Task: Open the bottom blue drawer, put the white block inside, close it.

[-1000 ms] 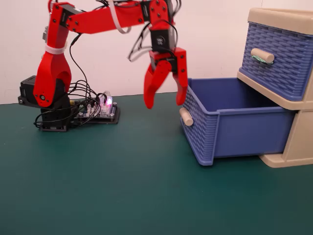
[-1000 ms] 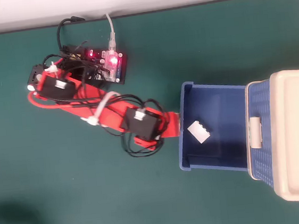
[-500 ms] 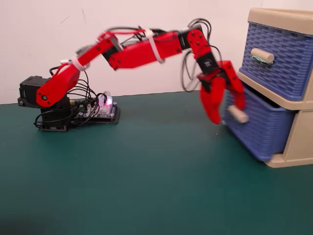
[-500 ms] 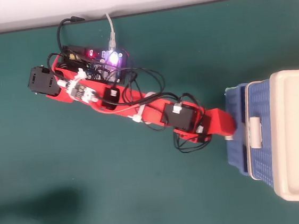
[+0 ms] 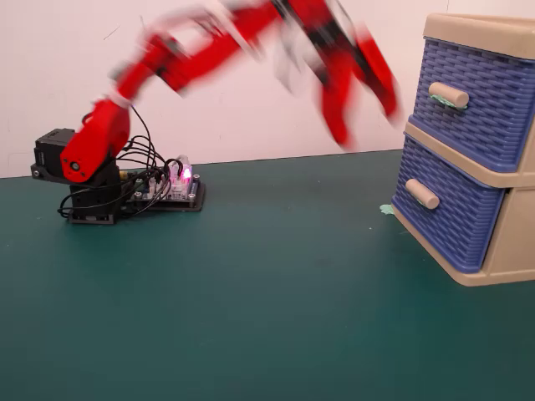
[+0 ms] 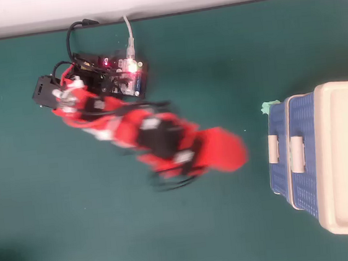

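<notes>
The red arm is seen raised high and heavily blurred, its gripper pointed downward in the air left of the beige unit, the 2 jaws spread apart and empty. The bottom blue drawer is shut flush. The white block is hidden from view.

Even, bright, diffuse light fills both views, with only soft shadows on the green bench. The red arm is heavily motion-blurred, its fingers smeared at 1 to 2 o'clock in the fixed view. Everything static is sharp. A dim shadow patch lies at 8 o'clock overhead.
</notes>
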Tool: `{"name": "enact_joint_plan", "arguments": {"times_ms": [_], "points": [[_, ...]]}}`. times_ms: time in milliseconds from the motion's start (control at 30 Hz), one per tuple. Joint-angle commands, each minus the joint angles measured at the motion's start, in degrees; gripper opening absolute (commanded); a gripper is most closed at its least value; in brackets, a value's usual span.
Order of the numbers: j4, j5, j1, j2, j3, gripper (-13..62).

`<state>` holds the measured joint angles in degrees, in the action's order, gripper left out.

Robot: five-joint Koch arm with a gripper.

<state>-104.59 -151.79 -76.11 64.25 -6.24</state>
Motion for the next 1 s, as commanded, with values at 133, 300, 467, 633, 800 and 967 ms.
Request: {"name": "enact_joint_plan", "arguments": {"times_ms": [133,300,467,633,800,967], "points": [[-9.58,2.11,22.76,18.81,-12.04,34.0],[-8.61,26.98,36.04,32.61,-47.29,33.9],[1.85,55.72,57.57,48.78,-80.33,33.8],[12.66,67.06,64.78,58.54,-107.23,33.9],[17.14,67.41,64.95,71.02,-130.25,34.1],[9.49,67.32,65.13,70.58,-136.14,34.3]]}}
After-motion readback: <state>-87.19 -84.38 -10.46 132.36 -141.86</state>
